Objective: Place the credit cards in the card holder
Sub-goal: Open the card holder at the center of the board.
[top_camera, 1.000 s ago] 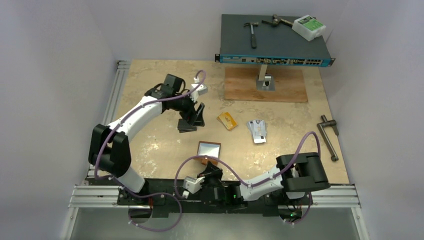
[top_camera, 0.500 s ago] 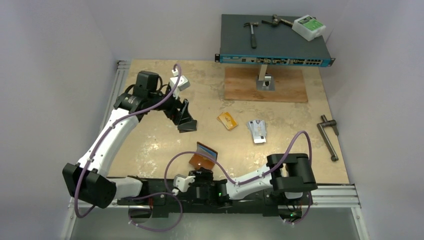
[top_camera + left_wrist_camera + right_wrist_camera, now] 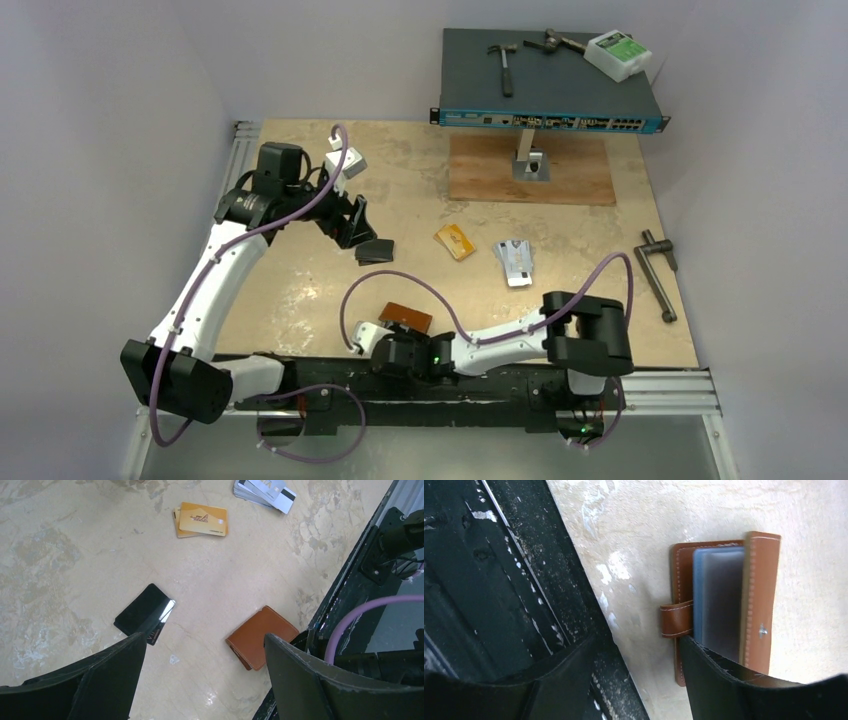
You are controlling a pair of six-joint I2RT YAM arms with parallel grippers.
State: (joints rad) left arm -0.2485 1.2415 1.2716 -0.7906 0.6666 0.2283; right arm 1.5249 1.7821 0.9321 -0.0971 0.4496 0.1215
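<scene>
The brown card holder (image 3: 405, 318) lies flat near the table's front edge, nearly folded, with its blue inside (image 3: 716, 600) and snap tab showing in the right wrist view. My right gripper (image 3: 383, 337) is open just in front of it; one finger overlaps the holder's near edge and nothing sits between the jaws (image 3: 639, 680). A black credit card (image 3: 375, 250) lies left of centre. My left gripper (image 3: 357, 232) hangs open just behind it and holds nothing. Gold credit cards (image 3: 455, 241) and a fan of silvery ones (image 3: 515, 262) lie mid-table.
A network switch (image 3: 550, 118) on a stand over a wooden board (image 3: 530, 172) fills the back, with hammers and a white box on top. A metal crank tool (image 3: 658, 275) lies at the right edge. The black base rail (image 3: 500, 400) runs along the front.
My right gripper opened and let go of the card holder, which dropped from upright to flat and nearly folded. The left arm drew back and left from the black card, opening wider.
</scene>
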